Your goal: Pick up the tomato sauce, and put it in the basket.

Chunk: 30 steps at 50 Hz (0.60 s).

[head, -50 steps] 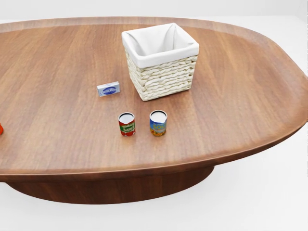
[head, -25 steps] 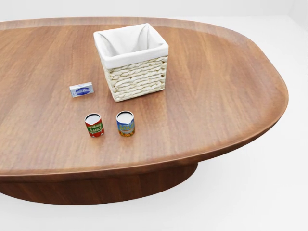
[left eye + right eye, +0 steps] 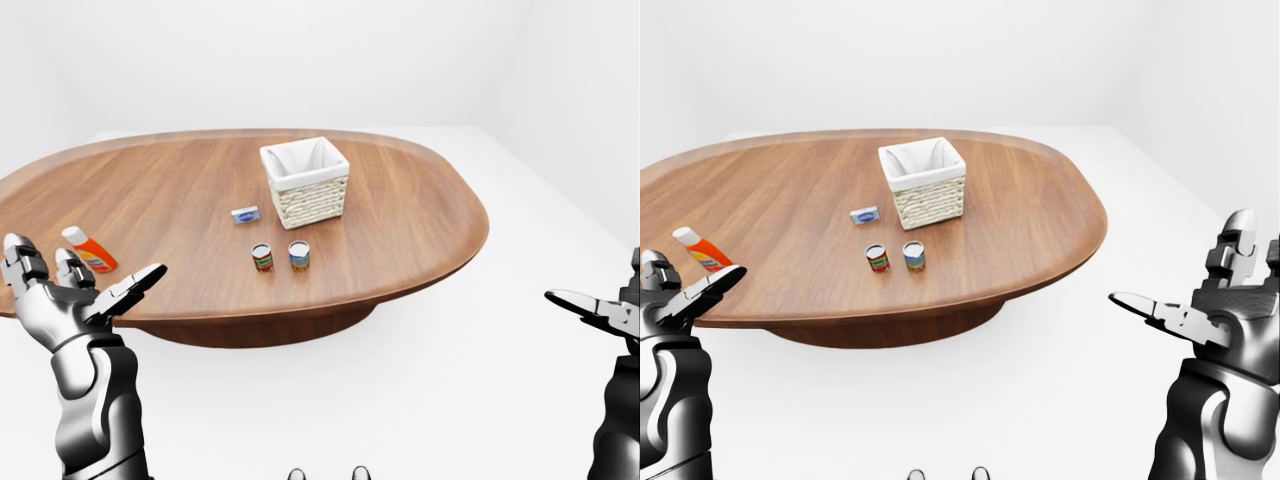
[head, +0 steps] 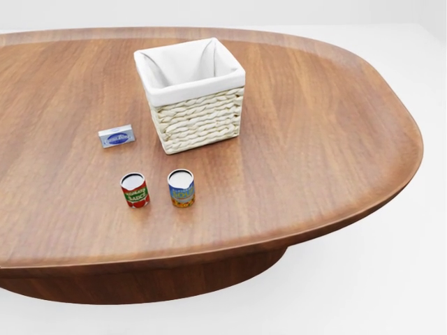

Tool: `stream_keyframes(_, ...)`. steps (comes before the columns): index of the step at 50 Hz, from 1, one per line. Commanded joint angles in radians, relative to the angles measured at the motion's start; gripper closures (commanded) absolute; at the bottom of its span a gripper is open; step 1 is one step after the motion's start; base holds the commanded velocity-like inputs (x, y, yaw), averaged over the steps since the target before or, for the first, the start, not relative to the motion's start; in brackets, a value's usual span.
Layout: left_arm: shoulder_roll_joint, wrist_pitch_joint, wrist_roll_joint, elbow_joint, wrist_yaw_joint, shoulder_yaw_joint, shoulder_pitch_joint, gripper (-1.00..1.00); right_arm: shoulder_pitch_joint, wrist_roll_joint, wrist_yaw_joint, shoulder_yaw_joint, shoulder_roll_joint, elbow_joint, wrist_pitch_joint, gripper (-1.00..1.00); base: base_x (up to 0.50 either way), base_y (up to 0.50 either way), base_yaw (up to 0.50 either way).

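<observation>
The tomato sauce can (image 4: 135,190), red with a green label, stands upright on the wooden table (image 4: 314,139). The woven basket (image 4: 199,122) with a white liner stands above and to the right of it in the head view, empty as far as I can see. My left hand (image 3: 85,278) is open, low at the left of the left-eye view, off the table's near edge. My right hand (image 3: 1190,285) is open, low at the right of the right-eye view, well away from the table. Both hands are empty and far from the can.
A blue and yellow can (image 4: 181,188) stands just right of the tomato sauce can. A small blue and white box (image 4: 116,136) lies left of the basket. An orange bottle (image 3: 88,249) lies near the table's left edge.
The whole head picture has shifted left and slightly down, so the camera has moved right and a little closer. The things on the table keep their places relative to each other.
</observation>
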State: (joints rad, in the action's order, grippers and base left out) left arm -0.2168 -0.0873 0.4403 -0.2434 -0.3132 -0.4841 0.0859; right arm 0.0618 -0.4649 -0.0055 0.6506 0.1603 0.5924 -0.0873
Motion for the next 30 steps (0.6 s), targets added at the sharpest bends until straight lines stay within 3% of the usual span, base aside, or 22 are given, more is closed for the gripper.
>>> stream_keyframes(1, 0.002, 0.0, -0.002, 0.004, 0.002, 0.002, 0.0, -1.0, -0.002, 0.007, 0.005, -0.006, -0.002, 0.0, 0.0, -1.0, 0.17, 0.0, 0.0)
stream_keyframes(30, 0.002, 0.0, -0.009, 0.026, 0.007, 0.01, 0.003, -1.0, 0.0, 0.025, 0.017, -0.027, -0.009, -0.015, 0.0, -1.0, 0.2, 0.0, 0.0)
